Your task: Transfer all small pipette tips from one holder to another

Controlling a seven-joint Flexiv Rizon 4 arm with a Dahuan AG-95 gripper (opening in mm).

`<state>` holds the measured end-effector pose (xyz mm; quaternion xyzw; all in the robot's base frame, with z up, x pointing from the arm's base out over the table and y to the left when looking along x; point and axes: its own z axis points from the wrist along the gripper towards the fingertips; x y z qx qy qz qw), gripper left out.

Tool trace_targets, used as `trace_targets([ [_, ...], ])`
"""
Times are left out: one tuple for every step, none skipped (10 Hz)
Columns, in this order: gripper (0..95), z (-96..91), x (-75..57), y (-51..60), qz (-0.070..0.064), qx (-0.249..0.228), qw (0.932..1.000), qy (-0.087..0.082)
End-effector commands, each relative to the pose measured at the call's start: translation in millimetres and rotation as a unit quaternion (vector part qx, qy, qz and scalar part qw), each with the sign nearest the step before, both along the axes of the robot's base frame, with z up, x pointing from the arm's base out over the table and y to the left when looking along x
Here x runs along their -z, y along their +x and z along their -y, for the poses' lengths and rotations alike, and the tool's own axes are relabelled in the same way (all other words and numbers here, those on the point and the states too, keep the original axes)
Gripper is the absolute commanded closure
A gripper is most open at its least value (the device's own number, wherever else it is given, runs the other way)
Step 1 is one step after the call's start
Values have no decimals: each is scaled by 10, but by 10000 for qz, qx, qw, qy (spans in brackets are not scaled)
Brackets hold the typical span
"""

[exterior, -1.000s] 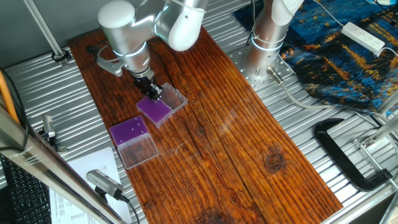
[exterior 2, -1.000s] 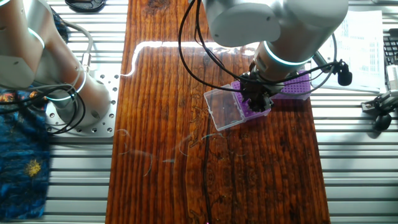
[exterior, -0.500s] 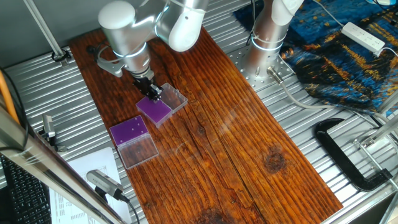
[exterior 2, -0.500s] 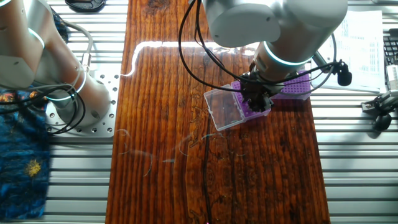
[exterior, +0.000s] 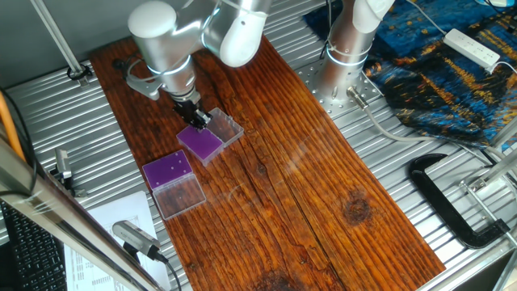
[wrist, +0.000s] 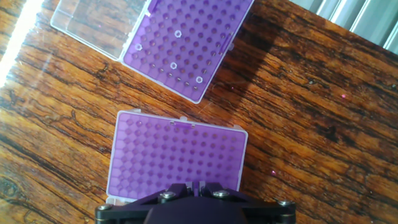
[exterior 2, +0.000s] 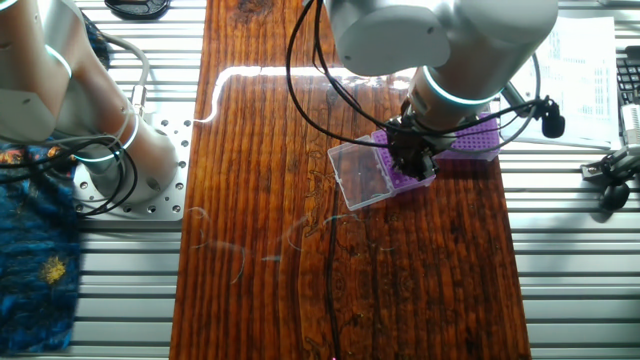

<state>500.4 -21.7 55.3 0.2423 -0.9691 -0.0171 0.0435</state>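
Note:
Several small pipette tips (wrist: pixel 174 65) show as pale rings in the far purple holder (wrist: pixel 186 56), whose clear lid (wrist: pixel 93 25) lies open. That holder also shows in both fixed views (exterior: pixel 168 171). A second purple holder (wrist: pixel 177 155) lies right under my gripper (wrist: pixel 194 185), and its grid looks empty. It also shows in both fixed views (exterior: pixel 202 144) (exterior 2: pixel 412 178), with its clear lid (exterior 2: pixel 360 175) open. My gripper (exterior: pixel 199 121) (exterior 2: pixel 412 158) hangs low over this holder's edge. The jaws are nearly closed on a thin sliver that looks like a small pipette tip.
The holders sit on a dark wooden board (exterior: pixel 307 186) on a ribbed metal table. A second robot base (exterior: pixel 343 61) stands at the back. A black clamp (exterior: pixel 452 202) and a patterned cloth (exterior: pixel 452 73) lie to the right. Papers (exterior: pixel 105 242) lie in front.

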Motion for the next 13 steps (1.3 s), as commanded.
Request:
trace_targets([
  [950,1,-21,-2,-4,-2,10000,21],
  [950,5,-47,-2,-6,-3,10000,24],
  [950,11,-100,-1,-9,-12,10000,46],
  [950,18,-185,0,-23,-48,10000,53],
  [950,21,-252,-1,-37,-70,10000,58],
  [950,22,-329,0,-41,-99,9999,65],
  [950,21,-410,10,-40,-113,9999,74],
  [950,13,-495,40,-48,-111,9999,68],
  [950,-2,-541,102,-35,-125,9999,68],
  [950,-39,-562,204,6,-132,9999,80],
  [950,-93,-568,320,67,-134,9998,92],
  [950,-186,-573,484,153,-98,9998,105],
  [950,-231,-576,565,195,-80,9997,102],
])
